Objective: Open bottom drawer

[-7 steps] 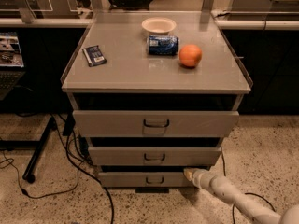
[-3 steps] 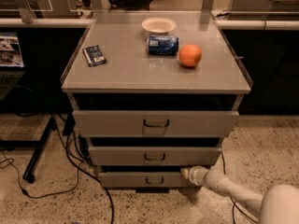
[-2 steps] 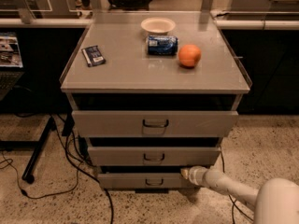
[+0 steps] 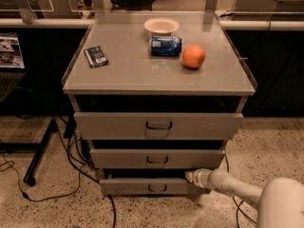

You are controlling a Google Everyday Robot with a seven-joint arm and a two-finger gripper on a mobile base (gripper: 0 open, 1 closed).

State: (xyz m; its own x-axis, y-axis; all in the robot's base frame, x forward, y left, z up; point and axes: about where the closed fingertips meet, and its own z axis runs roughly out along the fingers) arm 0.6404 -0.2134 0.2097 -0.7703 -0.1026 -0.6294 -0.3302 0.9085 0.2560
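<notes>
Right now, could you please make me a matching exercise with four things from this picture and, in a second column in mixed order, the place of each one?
Things
1. orange
2. bowl
3. bottom drawer
4. tool

Places
A. lowest of the three fronts, and the narrowest
B. at the back of the cabinet top
C. at the right end of the lowest drawer's upper edge
D. to the right of the blue can

Pairs: 1-D, 2-B, 3-A, 4-C
</notes>
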